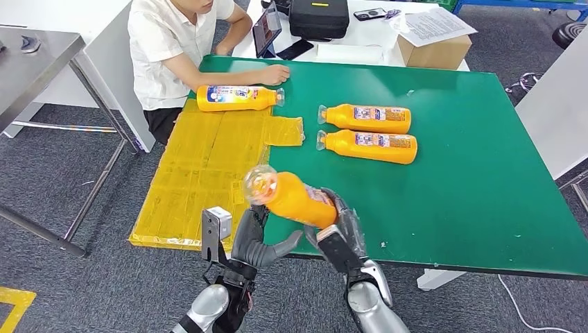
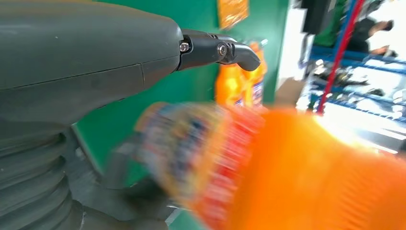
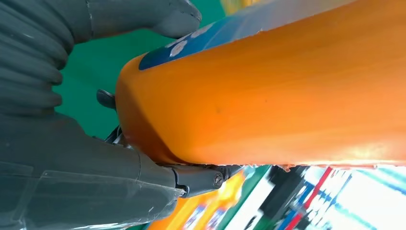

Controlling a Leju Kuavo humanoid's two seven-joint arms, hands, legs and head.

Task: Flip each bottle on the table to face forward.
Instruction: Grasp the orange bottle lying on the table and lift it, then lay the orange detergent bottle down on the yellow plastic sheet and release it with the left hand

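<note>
My right hand (image 1: 341,232) grips the base end of an orange bottle (image 1: 295,198) and holds it tilted above the table's front edge, its clear cap pointing up and left. Up close, that bottle (image 3: 287,96) lies across my right hand (image 3: 72,158). My left hand (image 1: 260,243) sits just under the bottle with its fingers spread, holding nothing. In the left wrist view the blurred bottle (image 2: 287,177) is right in front of my left hand (image 2: 95,72). Two more orange bottles (image 1: 365,118) (image 1: 369,146) lie side by side mid-table, and a third (image 1: 236,98) lies on the yellow mat.
A person sits at the green table's (image 1: 471,180) far left corner, one hand (image 1: 274,73) resting by the third bottle. The yellow mat (image 1: 201,166) covers the table's left end. A cardboard box (image 1: 433,50) and a black case (image 1: 319,17) stand behind.
</note>
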